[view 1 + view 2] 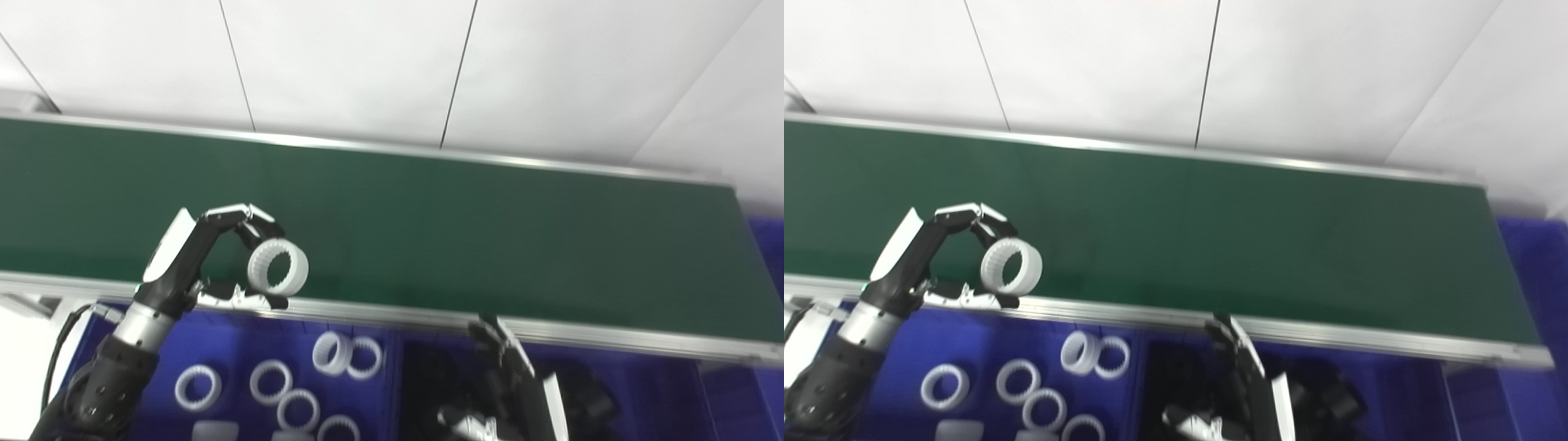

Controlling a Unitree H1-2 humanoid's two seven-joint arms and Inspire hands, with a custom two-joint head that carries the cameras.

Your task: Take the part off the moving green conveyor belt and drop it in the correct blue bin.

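My left hand point(208, 257) is shut on a white toothed ring point(278, 267), pinched between fingers above and thumb below. It holds the ring over the near edge of the green conveyor belt point(465, 226), just above the left blue bin point(233, 343). That bin holds several white rings point(269, 380). My right hand point(508, 386) is open and empty, low over the right blue bin point(649, 380), which holds black parts point(588, 398). The held ring also shows in the right eye view point(1011, 266).
The belt's metal near rail point(429, 318) runs between the belt and the bins. A white panelled wall point(367, 61) stands behind the belt. Another blue bin edge point(768, 245) shows at the far right.
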